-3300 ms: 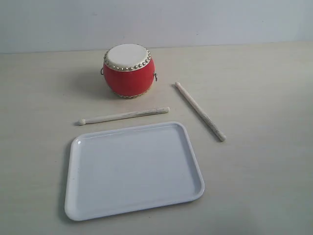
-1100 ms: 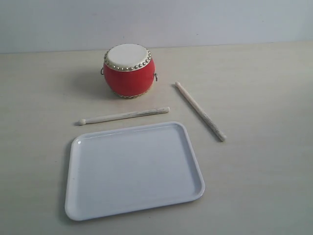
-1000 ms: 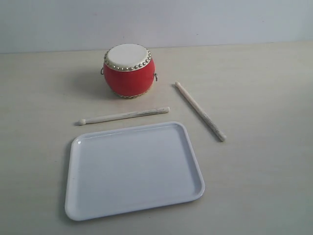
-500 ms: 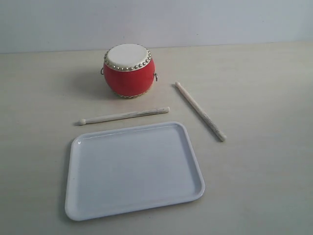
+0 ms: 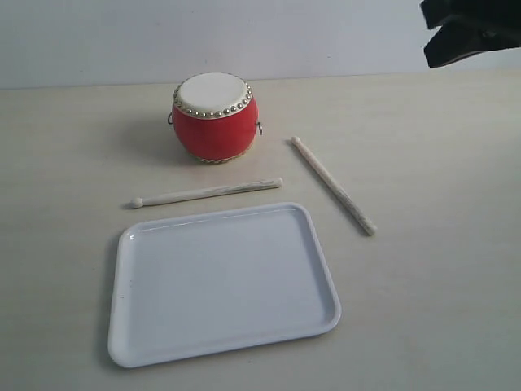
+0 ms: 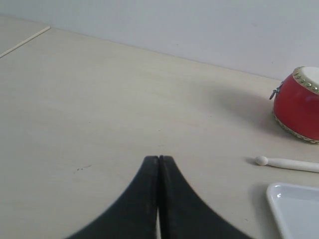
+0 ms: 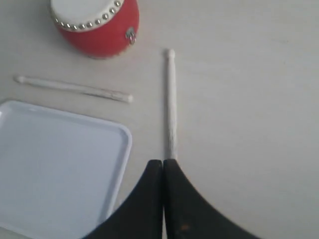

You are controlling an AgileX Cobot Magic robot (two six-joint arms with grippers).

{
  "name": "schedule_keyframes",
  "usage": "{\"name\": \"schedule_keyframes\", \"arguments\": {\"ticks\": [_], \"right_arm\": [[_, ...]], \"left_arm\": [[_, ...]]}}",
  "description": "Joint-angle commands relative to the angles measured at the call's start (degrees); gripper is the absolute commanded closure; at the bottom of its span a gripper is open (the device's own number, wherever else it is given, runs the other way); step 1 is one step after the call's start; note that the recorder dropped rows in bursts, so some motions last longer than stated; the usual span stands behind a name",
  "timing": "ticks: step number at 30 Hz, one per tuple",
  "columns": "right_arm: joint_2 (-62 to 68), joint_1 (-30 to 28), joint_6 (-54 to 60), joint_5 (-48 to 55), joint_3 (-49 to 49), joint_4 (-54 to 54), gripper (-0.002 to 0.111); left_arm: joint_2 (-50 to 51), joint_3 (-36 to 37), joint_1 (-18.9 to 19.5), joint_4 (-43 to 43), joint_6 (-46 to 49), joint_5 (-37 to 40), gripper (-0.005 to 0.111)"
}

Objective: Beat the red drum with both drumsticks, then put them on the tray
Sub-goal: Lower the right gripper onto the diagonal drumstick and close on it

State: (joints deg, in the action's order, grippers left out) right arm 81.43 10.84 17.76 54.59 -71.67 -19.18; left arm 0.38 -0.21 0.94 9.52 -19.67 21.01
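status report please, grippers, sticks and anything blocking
Left gripper shut, empty. Right gripper shut, empty. One drumstick between red drum and tray, other drumstick beside them, both flat on table. Tray bare, nothing blocking.

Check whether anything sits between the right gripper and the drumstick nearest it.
Nothing visible does. The shut right gripper hangs above the table; the drumstick lies uncovered, apart from the red drum and tray.
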Motion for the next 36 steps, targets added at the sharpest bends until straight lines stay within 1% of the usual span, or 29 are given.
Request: {"name": "schedule_keyframes", "arguments": {"ticks": [1,3,6,9,11,16,23,26,28,36], "right_arm": [[5.62,4.27,-9.87,4.41,-5.85,14.36,0.108],[8.83,5.19,-12.26,7.56,-8.11,18.03,0.108],[14.18,5.47,-13.09,11.14,-10.29,19.18,0.108],[18.87,5.47,-12.97,10.47,-10.72,19.18,0.108],[22.2,5.47,-12.97,9.84,-10.72,18.3,0.106],[29.13,6.24,-13.09,10.62,-11.78,18.08,0.094],[35.49,11.22,-12.96,10.1,-15.64,18.55,0.073],[37.32,11.77,-12.1,9.22,-16.51,19.18,0.067],[37.91,11.77,-11.76,7.96,-16.76,18.52,0.066],[38.96,11.77,-11.21,3.82,-16.76,19.18,0.066]], "left_arm": [[-0.38,0.21,0.07,0.2,0.18,-0.11,0.107],[-0.38,0.21,0.07,0.2,0.18,-0.11,0.107],[-0.38,0.21,0.07,0.2,0.18,-0.11,0.107],[-0.38,0.21,0.07,0.2,0.18,-0.11,0.107],[-0.38,0.21,0.07,0.2,0.18,-0.11,0.107],[-0.38,0.21,0.07,0.2,0.18,-0.11,0.107],[-0.38,0.21,0.07,0.2,0.18,-0.11,0.107],[-0.38,0.21,0.07,0.2,0.18,-0.11,0.107],[-0.38,0.21,0.07,0.2,0.18,-0.11,0.107],[-0.38,0.21,0.07,0.2,0.18,-0.11,0.107]]}}
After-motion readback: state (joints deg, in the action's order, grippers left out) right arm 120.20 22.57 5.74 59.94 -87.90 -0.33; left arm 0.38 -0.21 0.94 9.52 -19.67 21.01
